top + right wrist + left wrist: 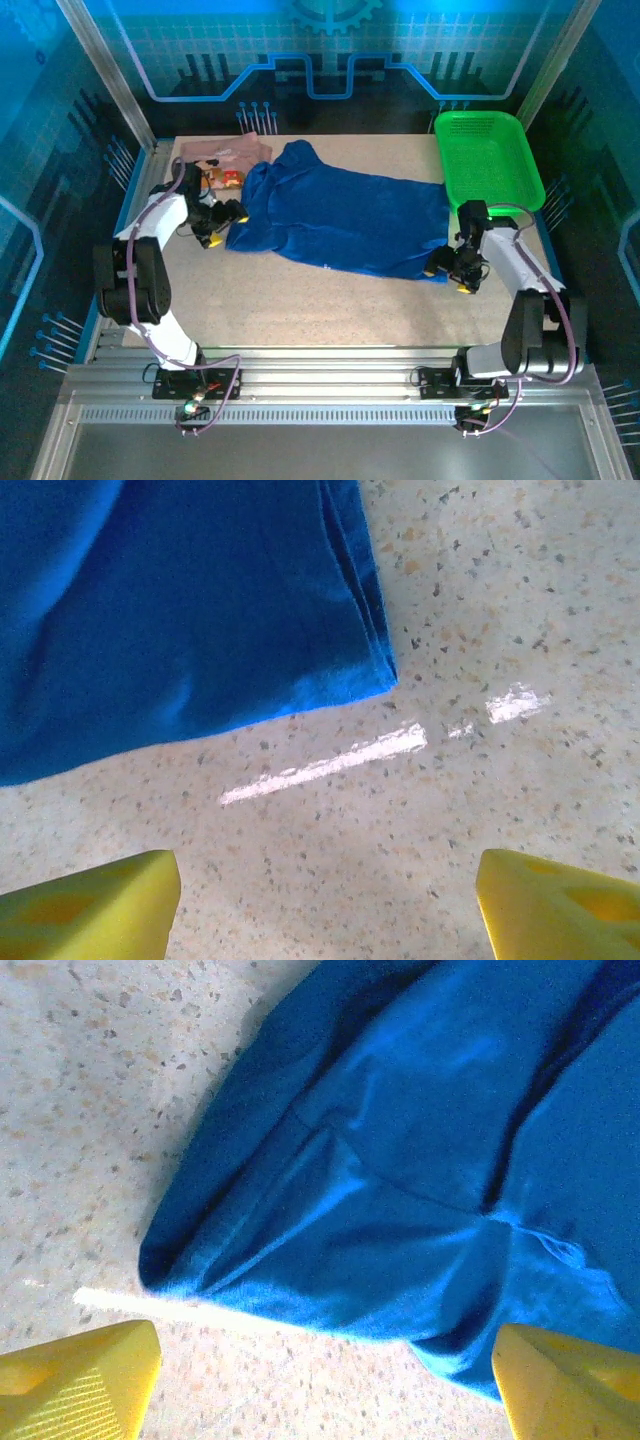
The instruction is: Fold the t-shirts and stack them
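The royal-blue t-shirt (pixel 340 215) lies rumpled across the centre of the table (pixel 330 305). The pink t-shirt (pixel 225 155) lies bunched at its far-left edge. Both are judged light, limp cloth that sags and drags: pinch at hem corners, layers together.

Left gripper (pixel 226 228): fingers spread, empty, at the near-left fold (pixel 165 1260).

Right gripper (pixel 448 278): fingers spread, empty, just off the near-right hem corner (pixel 380 675).

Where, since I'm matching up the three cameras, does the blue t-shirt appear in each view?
Top external: the blue t-shirt lies spread across the middle, slanting from upper left to lower right.
Left wrist: the blue t-shirt fills the upper right, its rounded edge ending lower left.
Right wrist: the blue t-shirt fills the upper left, its corner right of centre.
Shared landmark: the speckled tabletop beside the shirt's edge.
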Controlling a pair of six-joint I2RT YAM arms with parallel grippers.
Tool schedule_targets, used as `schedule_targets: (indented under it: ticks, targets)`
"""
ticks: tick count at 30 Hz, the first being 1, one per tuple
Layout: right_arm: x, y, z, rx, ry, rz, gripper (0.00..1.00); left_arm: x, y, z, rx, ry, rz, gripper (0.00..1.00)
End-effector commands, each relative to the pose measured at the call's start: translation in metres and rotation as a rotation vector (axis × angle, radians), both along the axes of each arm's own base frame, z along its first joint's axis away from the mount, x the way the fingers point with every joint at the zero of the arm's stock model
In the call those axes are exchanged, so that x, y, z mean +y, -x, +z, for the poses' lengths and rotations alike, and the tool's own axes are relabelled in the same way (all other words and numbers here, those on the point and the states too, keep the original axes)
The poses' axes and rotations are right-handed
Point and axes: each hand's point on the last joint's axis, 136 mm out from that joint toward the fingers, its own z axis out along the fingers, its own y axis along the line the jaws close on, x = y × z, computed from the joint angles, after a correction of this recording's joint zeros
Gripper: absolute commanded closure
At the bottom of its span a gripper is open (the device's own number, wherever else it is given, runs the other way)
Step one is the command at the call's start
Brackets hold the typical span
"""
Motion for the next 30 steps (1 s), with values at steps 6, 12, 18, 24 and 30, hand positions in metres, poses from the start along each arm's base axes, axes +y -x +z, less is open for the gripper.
schedule_targets:
  ticks: [6, 12, 18, 24, 30]
  targets:
    - [-0.007, -0.026, -0.034, -0.008, 0.000, -0.096, 0.23, -0.001, -0.018, -0.045, 0.030, 0.022, 0.011, 0.25]
    - [-0.010, -0.039, -0.054, 0.019, 0.017, -0.122, 0.34, 0.004, -0.012, -0.070, 0.077, -0.010, 0.017, 0.45]
    - [-0.024, -0.040, -0.057, 0.072, 0.109, -0.116, 0.84, 0.022, 0.001, -0.078, 0.142, -0.114, 0.026, 0.90]
    - [-0.039, -0.023, -0.044, 0.095, 0.199, -0.080, 0.96, 0.033, 0.025, -0.070, 0.171, -0.179, 0.012, 0.96]
    - [-0.045, 0.004, -0.032, 0.119, 0.240, -0.083, 0.95, 0.030, 0.071, -0.061, 0.217, -0.184, 0.024, 0.96]
